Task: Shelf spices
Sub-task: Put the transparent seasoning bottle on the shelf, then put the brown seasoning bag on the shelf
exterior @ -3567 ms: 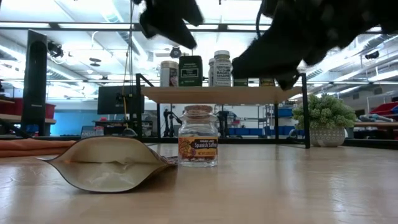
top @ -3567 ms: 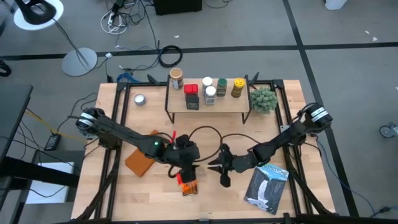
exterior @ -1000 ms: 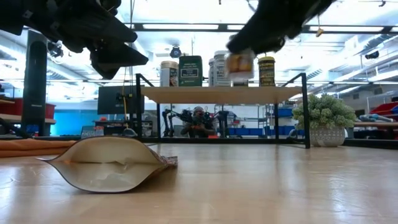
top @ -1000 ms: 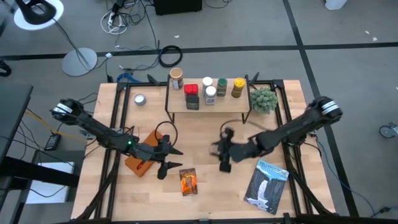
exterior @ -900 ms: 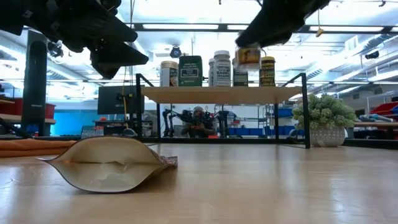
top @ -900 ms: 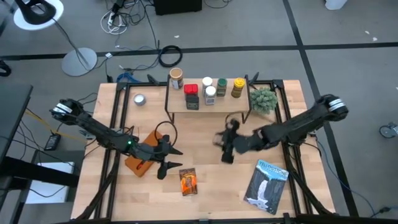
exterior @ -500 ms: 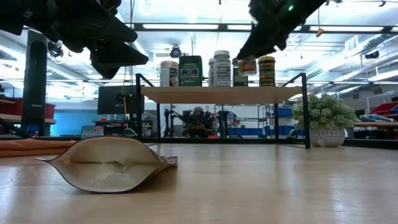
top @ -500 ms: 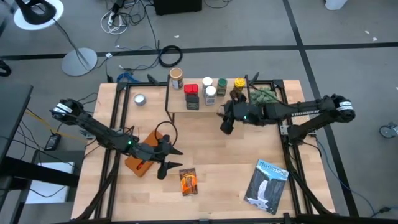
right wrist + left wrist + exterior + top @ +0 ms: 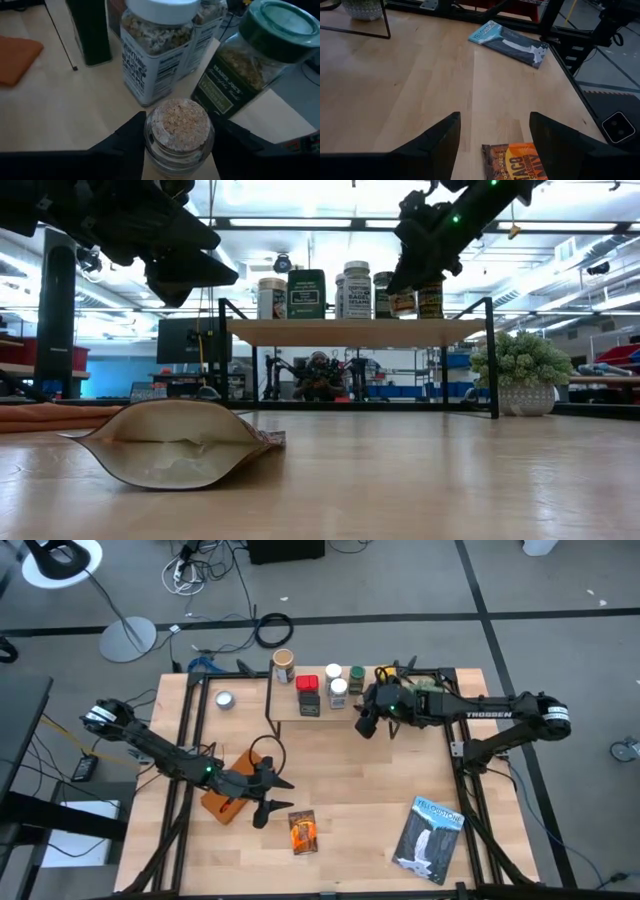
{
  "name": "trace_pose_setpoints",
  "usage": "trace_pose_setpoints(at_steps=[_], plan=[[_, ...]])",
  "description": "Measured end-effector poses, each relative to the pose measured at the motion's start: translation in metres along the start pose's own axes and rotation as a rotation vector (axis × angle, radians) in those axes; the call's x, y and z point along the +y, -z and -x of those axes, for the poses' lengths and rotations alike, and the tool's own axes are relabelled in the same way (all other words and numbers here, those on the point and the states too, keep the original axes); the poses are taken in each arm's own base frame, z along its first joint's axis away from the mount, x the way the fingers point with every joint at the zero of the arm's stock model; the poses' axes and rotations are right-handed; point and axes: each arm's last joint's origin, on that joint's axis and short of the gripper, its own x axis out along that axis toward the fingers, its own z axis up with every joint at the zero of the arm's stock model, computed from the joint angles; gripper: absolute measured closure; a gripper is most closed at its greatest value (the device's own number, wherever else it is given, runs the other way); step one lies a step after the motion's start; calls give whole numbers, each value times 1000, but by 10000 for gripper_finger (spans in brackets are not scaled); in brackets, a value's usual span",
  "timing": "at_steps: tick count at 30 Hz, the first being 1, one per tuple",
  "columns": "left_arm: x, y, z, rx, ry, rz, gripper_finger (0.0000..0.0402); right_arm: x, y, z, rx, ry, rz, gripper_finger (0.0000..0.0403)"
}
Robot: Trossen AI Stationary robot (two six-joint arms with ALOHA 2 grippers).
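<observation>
Spices crowd the shelf [image 9: 335, 709]: a white-lidded jar [image 9: 159, 47] reading "EVERYTHING… BAGEL" and a green-lidded "TRADER" jar [image 9: 252, 60]. Right gripper [image 9: 178, 145] opens around a cork-topped jar [image 9: 179, 131] on the shelf. Left gripper [image 9: 492, 131], fingers spread wide, hovers near the orange "TACO" packet [image 9: 520, 161], well clear of the shelf.

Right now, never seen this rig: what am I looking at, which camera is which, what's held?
Two robot arms at a wooden table. One camera looks down from overhead, one sits at tabletop height, one rides each wrist. The right gripper is at the shelf, opening around a cork-topped jar beside the white-lidded jar and green-lidded jar. The left gripper, jaws open and empty, hangs near the orange packet. A book also lies on the table.
</observation>
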Motion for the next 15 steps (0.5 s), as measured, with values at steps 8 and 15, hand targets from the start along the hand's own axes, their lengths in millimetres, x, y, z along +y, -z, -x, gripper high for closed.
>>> trace_pose_setpoints(at_steps=[8, 15], plan=[[0, 0, 0, 0, 0, 0, 161, -6, 0, -3, 7, 11, -14, 136], [0, 0, 0, 0, 0, 1, 161, -7, -1, -3, 2, 17, -13, 136]])
